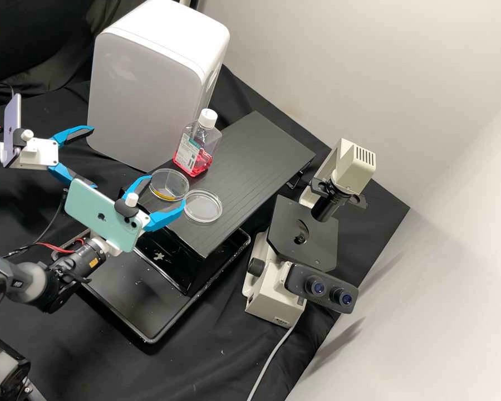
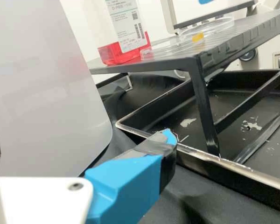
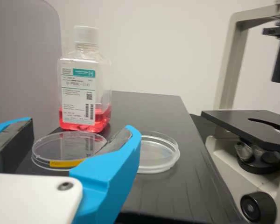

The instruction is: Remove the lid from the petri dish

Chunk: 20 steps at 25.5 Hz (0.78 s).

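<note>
Left gripper [image 1: 89,157]: seen at the far left in the high view, held above the black cloth [image 1: 217,356] just beside the lower left corner of the white appliance. Its two blue fingers are spread wide and nothing is held between them. It is well apart from the dish.

Tall white rounded appliance [image 1: 150,78]: placed at the back left of the bench, behind the platform.

Shallow black tray [image 1: 128,289]: laid on the cloth in front of the appliance; pale flecks are seen on its floor. The platform's left-end legs are set inside it.

Right gripper [image 1: 167,191]: positioned at the platform's near left corner, level with the dish. Its fingers are parted to about the width of the dish, one on each side. Whether the pads press the dish wall cannot be told, and the dish is not lifted.

Clear round petri dish with a yellow mark at its base [image 1: 168,185]: rested on the platform near the left corner, between the right gripper's fingers, uncovered.

Square clear bottle of red liquid with a white cap [image 1: 195,147]: stood upright on the platform just behind the dish.

Clear round shallow lid [image 1: 203,206]: laid flat on the platform just beside the dish, on the microscope's side, outside the fingers.

Black ribbed raised platform [image 1: 250,161]: set over the tray, with dish, lid and bottle carried at its left end.

Cream and black microscope [image 1: 300,262]: stood on the cloth to the right of the platform.
</note>
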Available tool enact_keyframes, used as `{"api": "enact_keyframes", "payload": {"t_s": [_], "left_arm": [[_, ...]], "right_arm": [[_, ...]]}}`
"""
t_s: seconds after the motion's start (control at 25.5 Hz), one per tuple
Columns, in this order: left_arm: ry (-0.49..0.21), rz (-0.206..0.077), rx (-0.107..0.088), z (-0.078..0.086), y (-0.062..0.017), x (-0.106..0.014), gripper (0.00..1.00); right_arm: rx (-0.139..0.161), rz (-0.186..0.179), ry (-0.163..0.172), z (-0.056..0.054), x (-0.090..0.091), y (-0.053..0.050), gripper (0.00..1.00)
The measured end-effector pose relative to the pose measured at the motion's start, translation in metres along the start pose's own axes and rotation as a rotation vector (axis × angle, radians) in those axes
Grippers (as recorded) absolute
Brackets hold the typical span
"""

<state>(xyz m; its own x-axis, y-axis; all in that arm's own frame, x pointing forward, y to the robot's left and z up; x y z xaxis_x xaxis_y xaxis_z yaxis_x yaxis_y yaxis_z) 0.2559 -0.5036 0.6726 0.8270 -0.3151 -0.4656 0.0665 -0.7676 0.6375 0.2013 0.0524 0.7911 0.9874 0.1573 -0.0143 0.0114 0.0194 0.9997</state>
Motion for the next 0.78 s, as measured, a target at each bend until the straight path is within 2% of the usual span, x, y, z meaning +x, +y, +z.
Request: {"api": "enact_keyframes", "payload": {"t_s": [0.12,0.2,0.27,0.43,0.55,0.67,0.78], "left_arm": [[-0.001,0.009,0.000,0.000,0.0031,-0.003,1.00],[-0.001,0.011,0.000,0.001,0.0043,-0.005,1.00],[-0.001,0.013,-0.002,0.000,0.0049,-0.005,1.00],[-0.001,0.013,-0.002,0.000,0.0049,-0.005,1.00],[0.001,0.013,-0.003,0.000,0.0049,-0.005,1.00],[0.001,0.013,-0.003,0.000,0.0049,-0.005,1.00],[0.001,0.013,-0.003,0.000,0.0049,-0.005,1.00]], "right_arm": [[-0.014,0.012,-0.031,0.000,-0.009,-0.003,1.00],[-0.032,0.008,-0.038,-0.003,-0.017,-0.006,1.00],[-0.037,0.003,-0.047,-0.003,-0.023,-0.009,1.00],[-0.041,-0.008,-0.063,-0.002,-0.027,-0.013,1.00],[-0.032,-0.016,-0.063,-0.004,-0.031,-0.015,1.00],[-0.033,-0.006,-0.062,-0.005,-0.033,-0.013,1.00],[-0.026,0.010,-0.075,-0.002,-0.034,-0.011,1.00]]}}
